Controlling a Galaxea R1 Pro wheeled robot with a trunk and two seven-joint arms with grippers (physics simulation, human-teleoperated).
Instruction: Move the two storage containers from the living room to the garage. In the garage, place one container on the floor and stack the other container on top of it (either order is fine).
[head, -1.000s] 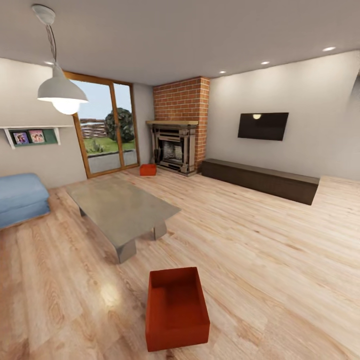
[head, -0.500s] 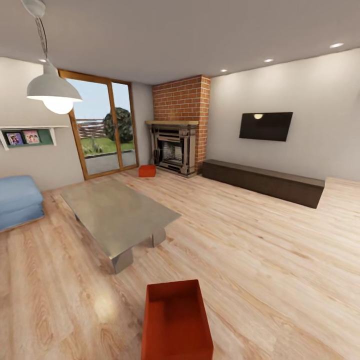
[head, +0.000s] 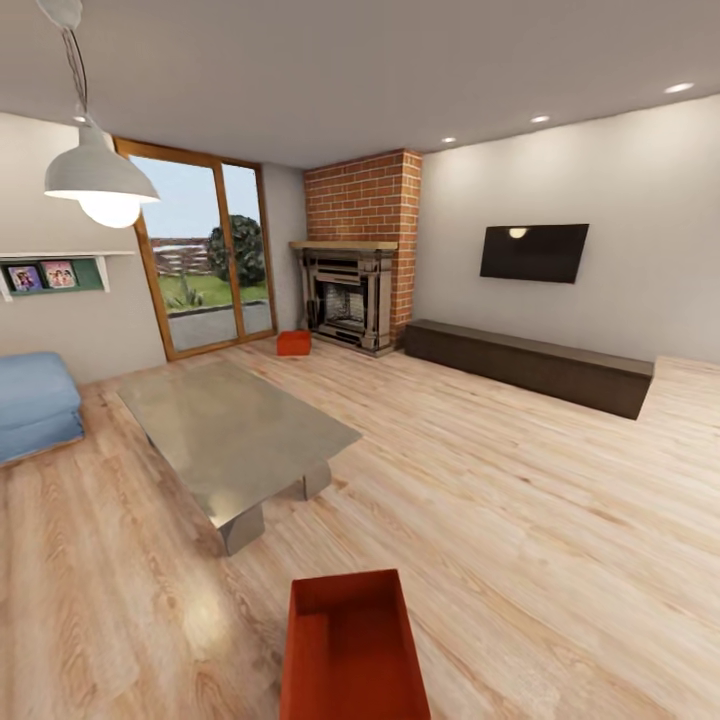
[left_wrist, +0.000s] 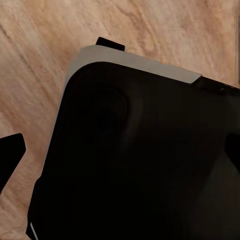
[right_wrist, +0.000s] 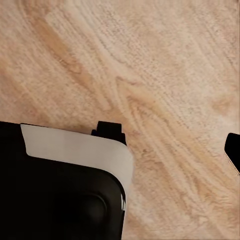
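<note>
Nothing is moved yet: one storage container (head: 352, 650) sits on the living room floor (head: 520, 500) at 6 o'clock, the other (head: 294, 343) far at 11 o'clock by the fireplace (head: 345, 295), and I cannot tell either end effector's state.

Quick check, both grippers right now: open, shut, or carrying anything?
Left gripper: cannot be told; its wrist view shows a black robot part over the light wood-plank floor.
Right gripper: cannot be told either; again a black robot part above that flooring.

bright, even | pendant lamp (head: 98, 185) lit | floor (head: 520, 480) glare | wrist views maybe soft
</note>
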